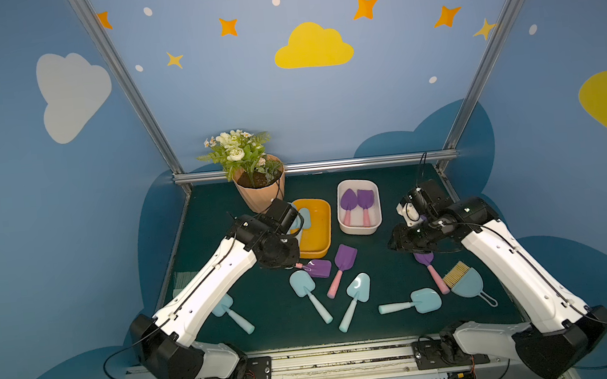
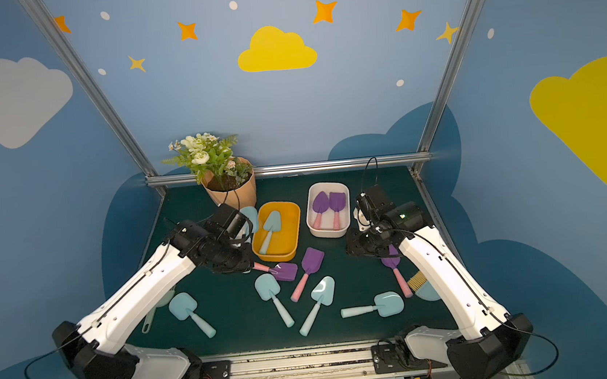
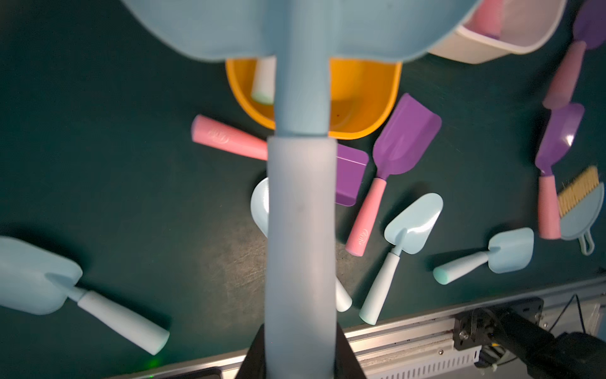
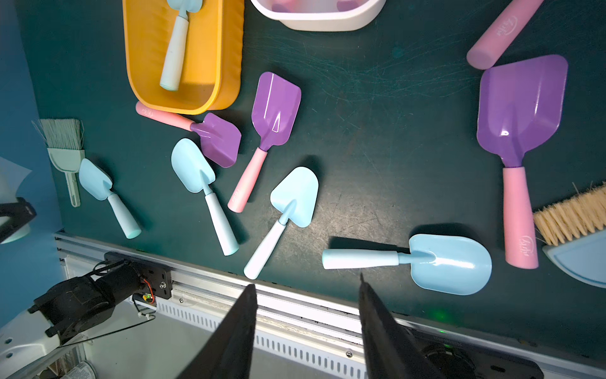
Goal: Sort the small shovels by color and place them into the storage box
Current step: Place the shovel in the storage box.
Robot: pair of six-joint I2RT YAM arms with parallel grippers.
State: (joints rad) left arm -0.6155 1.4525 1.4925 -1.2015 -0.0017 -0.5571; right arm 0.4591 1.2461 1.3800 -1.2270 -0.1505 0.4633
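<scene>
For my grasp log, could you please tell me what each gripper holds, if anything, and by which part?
The left gripper clamps a light blue shovel by its handle; the right gripper holds nothing.

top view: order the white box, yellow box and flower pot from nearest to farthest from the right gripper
1. white box, back centre, next to the right gripper
2. yellow box, left of the white one
3. flower pot, far back left

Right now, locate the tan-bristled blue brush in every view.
In a top view: tan-bristled blue brush, whole, beside right arm.
In a top view: half hidden behind that arm.
Left wrist: at frame edge.
Right wrist: cropped at frame edge.
Landmark: pink-handled purple shovel alongside.
</scene>
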